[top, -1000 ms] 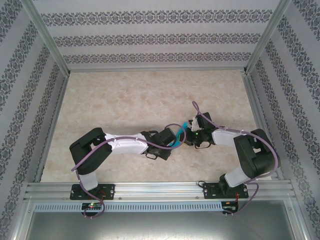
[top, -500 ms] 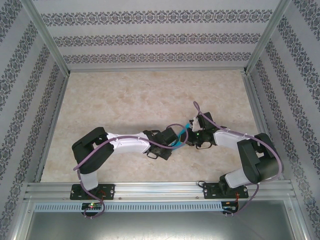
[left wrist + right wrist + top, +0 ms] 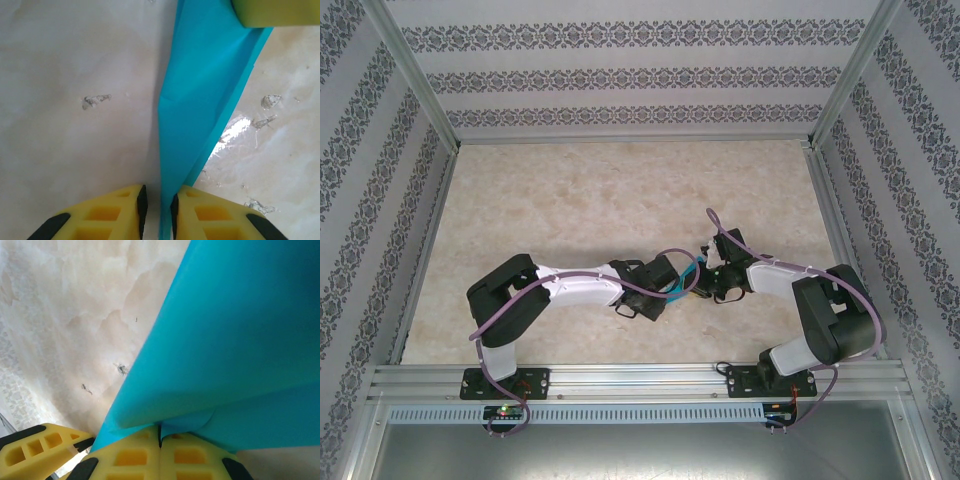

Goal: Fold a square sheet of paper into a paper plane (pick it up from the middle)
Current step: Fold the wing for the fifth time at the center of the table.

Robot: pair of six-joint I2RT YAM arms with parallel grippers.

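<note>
The right gripper (image 3: 160, 437) pinches the folded paper (image 3: 240, 340) tight, and the left gripper (image 3: 159, 205) stands slightly spread around the paper's other end.

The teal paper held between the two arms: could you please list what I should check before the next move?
1. Grip of the right end effector on the paper: ok, shut on it.
2. Grip of the left end effector: not ok, jaws slightly apart around the paper's edge.
3. Paper spanning between both end effectors: ok.
4. Paper free of tears: ok where visible.
5. Fold lines aligned: cannot tell.
</note>
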